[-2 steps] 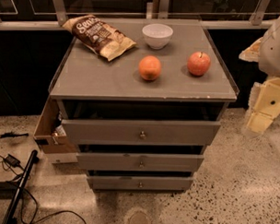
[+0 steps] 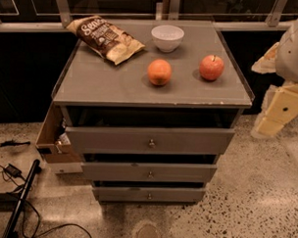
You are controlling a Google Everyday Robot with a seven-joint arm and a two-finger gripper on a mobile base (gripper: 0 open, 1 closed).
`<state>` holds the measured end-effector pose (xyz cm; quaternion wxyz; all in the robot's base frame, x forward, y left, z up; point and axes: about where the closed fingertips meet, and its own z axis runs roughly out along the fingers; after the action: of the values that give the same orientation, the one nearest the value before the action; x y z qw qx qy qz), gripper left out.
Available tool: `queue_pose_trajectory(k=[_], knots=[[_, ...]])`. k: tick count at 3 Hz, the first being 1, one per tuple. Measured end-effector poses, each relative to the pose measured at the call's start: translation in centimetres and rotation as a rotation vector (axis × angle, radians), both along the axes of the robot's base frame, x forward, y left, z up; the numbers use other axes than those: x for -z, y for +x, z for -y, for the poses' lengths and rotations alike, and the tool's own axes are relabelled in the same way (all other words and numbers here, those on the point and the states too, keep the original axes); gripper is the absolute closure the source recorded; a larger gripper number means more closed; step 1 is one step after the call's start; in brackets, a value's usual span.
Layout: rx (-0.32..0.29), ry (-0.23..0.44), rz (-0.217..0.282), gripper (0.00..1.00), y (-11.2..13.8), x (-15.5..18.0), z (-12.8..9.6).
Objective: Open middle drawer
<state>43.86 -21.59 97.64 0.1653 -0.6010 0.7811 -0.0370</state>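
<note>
The middle drawer is the mid-sized grey front of the cabinet, long and low, with a small round metal knob at its centre. It sits below the wider top drawer and above the narrowest bottom drawer. A dark gap shows above each front. My gripper, cream-coloured, hangs at the right edge of the view. It is beside the cabinet's right side, well above the top drawer, and it touches nothing.
On the cabinet top lie a chip bag, a white bowl, an orange and a red apple. An open cardboard box stands at the cabinet's left. Cables and a dark pole lie on the speckled floor.
</note>
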Motion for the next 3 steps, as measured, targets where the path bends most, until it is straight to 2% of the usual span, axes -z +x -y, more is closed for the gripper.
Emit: queue_pose_trajectory(k=[1,2,3], knots=[[0.014,0.035,0.016,0.42,0.1,2.1,-0.1],[0.033,0.105,0.022,0.65,0.8,6.3,-0.3],[0.041,0.204,0.006,0.89,1.6,12.3,-1.0]])
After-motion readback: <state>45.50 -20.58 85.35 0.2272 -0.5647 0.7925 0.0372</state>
